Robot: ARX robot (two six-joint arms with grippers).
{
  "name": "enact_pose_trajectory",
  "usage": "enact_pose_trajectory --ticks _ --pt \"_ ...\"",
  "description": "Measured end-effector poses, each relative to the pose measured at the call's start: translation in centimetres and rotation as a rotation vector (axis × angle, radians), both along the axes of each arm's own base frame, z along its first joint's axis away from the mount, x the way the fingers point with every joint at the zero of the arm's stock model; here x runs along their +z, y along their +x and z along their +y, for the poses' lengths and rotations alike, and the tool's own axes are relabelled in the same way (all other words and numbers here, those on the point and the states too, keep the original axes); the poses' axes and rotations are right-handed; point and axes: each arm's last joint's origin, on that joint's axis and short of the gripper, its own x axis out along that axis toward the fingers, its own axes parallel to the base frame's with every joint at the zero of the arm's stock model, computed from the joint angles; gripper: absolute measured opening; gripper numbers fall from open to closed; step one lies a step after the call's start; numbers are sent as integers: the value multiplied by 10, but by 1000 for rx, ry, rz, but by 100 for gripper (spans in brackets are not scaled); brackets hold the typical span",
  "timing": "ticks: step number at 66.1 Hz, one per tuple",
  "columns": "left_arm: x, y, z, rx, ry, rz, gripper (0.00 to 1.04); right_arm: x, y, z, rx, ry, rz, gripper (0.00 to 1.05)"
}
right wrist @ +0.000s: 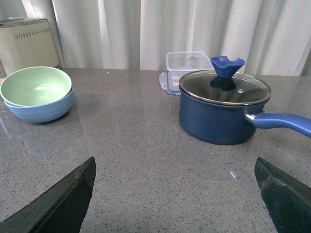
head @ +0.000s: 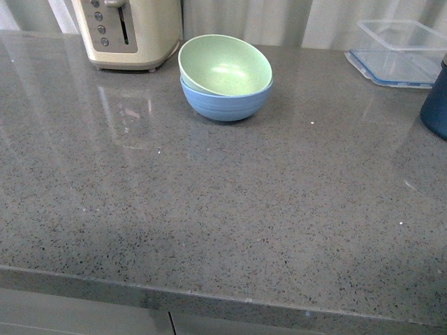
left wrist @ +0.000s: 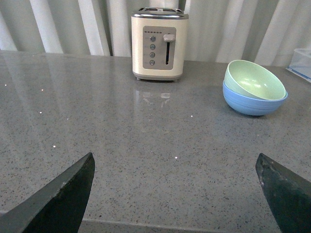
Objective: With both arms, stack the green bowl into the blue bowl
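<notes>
Left to right on the grey speckled stone table (head: pixel 209 209):

- Cream two-slot toaster (head: pixel 128 31) with a grey control panel, at the far edge toward the far-left corner.
- Just beside it, pale mint-green round plastic bowl (head: pixel 223 66) sitting inside the light sky-blue round plastic bowl (head: pixel 225 103). Green bowl is tilted, its rim higher on the toaster side, not seated flush. The pair stands near the far edge, roughly mid-table. Stack is done, if crooked.
- Clear plastic lidded container (head: pixel 398 52) at the far-right corner.
- Dark navy saucepan (right wrist: pixel 221 114) with glass lid, blue knob and blue handle at the right edge, only a sliver of it in the front view.

Left end effector (left wrist: pixel 175 194): jaws spread wide, nothing between them, over the near part of the table, well apart from the bowls. Right end effector (right wrist: pixel 177 194): same, jaws wide apart and empty, facing bowls and saucepan from the near side. Neither arm shows in the front view.
</notes>
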Motion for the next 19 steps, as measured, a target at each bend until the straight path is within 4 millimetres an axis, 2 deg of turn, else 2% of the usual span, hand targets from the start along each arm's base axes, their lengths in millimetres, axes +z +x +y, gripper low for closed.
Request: enact_pose_trajectory --ticks 19 --pt "0 0 0 0 0 0 98 0 0 0 0 0 0 95"
